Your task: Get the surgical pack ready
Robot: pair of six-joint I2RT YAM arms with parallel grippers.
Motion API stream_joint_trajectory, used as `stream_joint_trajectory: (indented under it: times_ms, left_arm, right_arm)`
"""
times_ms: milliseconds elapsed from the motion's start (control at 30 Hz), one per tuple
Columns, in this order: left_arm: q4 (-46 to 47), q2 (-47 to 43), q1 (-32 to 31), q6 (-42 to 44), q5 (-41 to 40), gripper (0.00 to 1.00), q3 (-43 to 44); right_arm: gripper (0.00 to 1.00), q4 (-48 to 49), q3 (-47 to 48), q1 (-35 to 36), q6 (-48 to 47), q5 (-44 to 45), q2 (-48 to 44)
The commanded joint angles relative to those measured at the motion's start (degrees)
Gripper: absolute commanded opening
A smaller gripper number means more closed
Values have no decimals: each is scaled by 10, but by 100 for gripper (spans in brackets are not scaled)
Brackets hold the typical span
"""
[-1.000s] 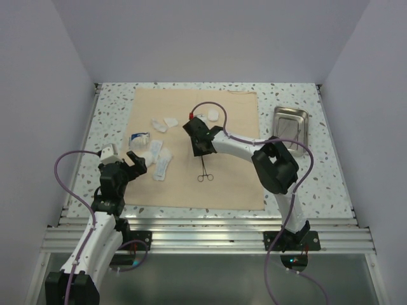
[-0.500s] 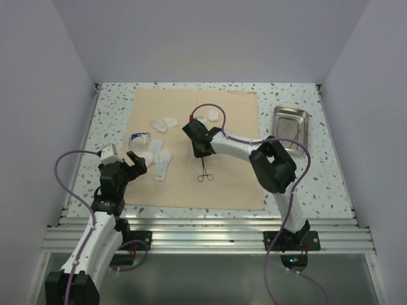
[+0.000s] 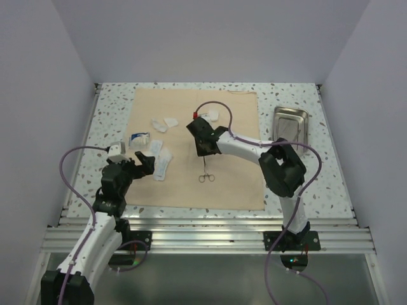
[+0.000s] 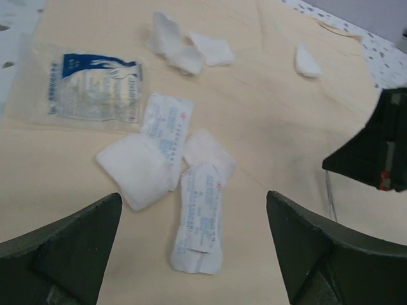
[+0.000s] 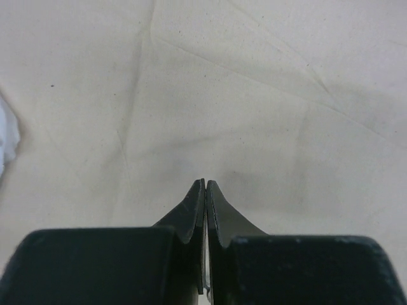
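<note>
Speckled bench (image 3: 114, 101) with the beige cloth sheet (image 3: 235, 184) spread flat across its middle. The steel tray (image 3: 287, 124) sits on bare bench just off the cloth's right edge, well apart from the other items. Over cloth centre the right claw (image 3: 203, 152) has its fingers pressed fully together. The wrist view shows a thin pale sliver pinched between them. From above, the tip end of the slim metal instrument (image 3: 205, 176) runs in under that claw, with the ring handles lying on the cloth toward the arm bases. The left claw (image 3: 150, 165) is spread wide with nothing in it, over the cloth's left part. Ahead of it are 1 clear packet (image 4: 89, 86) with blue print at the cloth's left edge and 2 printed gauze packets (image 4: 200, 222) overlapping white gauze pads (image 4: 133, 168). Farther back lie a few loose gauze pieces (image 4: 184, 51), 1 of them off toward the right arm.
</note>
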Motion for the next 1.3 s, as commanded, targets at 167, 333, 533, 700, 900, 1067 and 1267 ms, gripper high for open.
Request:
stream_joint_trajectory:
  times_ms: [167,333,533,700,900,1067,1267]
  left_arm:
    - [243,89,-109,3,129,100,-22]
    - [424,196,-189,20,95,100,-35]
    - [578,349,-201,44,182,97,-31]
    - [593,460,-239,29,173,89,18]
    - [579,529,-289,24,99,88,79]
    - [525,588,-311,22,66,83,149]
    - [489,625,-330,3,7,68,175]
  right_arm:
    - [0,17,-8,-17,0,-24,-89]
    - [0,33,-17,-17,6,-45,-89]
    - [0,42,-18,-17,9,-59,-82]
    - [0,47,-19,-17,12,-64,-84]
    - [0,48,-17,-17,13,-64,-87]
    - [0,53,-26,-16,17,-62,-91]
    - [0,50,-26,-17,20,-63,-96]
